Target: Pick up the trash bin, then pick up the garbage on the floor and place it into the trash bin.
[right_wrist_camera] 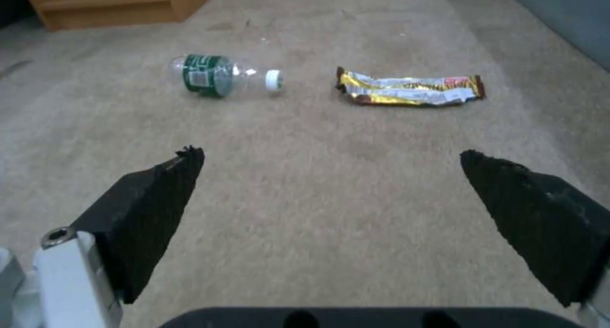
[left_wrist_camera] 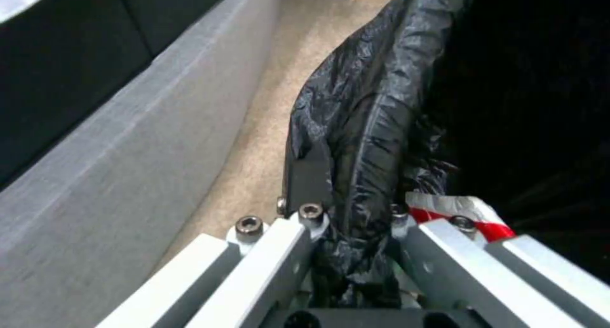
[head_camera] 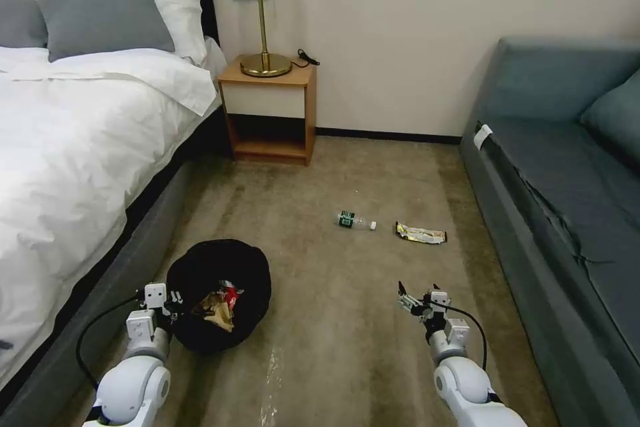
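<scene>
The trash bin [head_camera: 220,260], lined with a black bag [left_wrist_camera: 381,104], is low on my left beside the bed. My left gripper [head_camera: 172,301] is shut on its left rim, with the bag pinched between the fingers [left_wrist_camera: 308,175]. Inside the bin lie a red packet [head_camera: 230,293] and a crumpled brown paper bag [head_camera: 215,311]. Two pieces of garbage lie on the carpet ahead: a small clear bottle with a green label [head_camera: 355,220] and a gold-white wrapper [head_camera: 420,234]. My right gripper [head_camera: 419,295] hangs open above the carpet, short of the bottle [right_wrist_camera: 219,75] and the wrapper [right_wrist_camera: 410,87].
A white bed on a grey base [head_camera: 67,147] runs along the left, close to the bin. A wooden nightstand [head_camera: 270,113] with a lamp stands at the back wall. A blue-grey sofa [head_camera: 567,180] lines the right. Open carpet [head_camera: 333,320] lies between them.
</scene>
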Robot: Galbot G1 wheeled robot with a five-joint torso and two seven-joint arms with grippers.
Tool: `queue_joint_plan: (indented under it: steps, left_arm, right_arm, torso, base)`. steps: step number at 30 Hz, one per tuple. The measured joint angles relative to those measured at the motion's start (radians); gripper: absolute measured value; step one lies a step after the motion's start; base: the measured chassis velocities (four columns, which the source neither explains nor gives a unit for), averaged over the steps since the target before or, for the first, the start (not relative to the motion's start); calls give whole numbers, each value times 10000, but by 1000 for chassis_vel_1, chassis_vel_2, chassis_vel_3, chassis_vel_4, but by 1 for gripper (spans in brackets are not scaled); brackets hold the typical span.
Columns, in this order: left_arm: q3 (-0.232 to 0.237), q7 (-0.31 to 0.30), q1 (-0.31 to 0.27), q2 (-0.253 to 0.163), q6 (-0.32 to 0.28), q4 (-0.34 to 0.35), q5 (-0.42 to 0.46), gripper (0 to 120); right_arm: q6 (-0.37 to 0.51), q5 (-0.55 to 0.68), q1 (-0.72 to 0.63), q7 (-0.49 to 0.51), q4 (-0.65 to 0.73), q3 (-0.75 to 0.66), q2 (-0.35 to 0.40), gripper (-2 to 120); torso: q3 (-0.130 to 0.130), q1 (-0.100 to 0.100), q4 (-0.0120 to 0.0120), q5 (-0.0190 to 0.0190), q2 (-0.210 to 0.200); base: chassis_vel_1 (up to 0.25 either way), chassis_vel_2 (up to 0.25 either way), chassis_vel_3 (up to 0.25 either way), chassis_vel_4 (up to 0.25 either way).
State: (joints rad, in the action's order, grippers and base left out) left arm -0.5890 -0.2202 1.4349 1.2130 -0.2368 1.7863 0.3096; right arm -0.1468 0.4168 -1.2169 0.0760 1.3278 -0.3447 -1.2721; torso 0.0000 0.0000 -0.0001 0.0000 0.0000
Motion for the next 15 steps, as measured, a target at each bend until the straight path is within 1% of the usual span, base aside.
queue_joint_plan:
  steps: [8,15]
  left_arm:
    - [2,7,30,0,52,-21,-15,0]
    - [2,14,80,0,86,-14,-35,0]
  right_arm:
    - [-94,6,-28,-61,-90,-86,-28,100]
    - [-177,-32,-90,-113,-163,-119,-65,100]
  torso:
    - [0,0,2,0,0]
    - [-1,0,2,1,0]
  base:
    - [-84,86,86,-90]
    - [-126,107,112,-117]
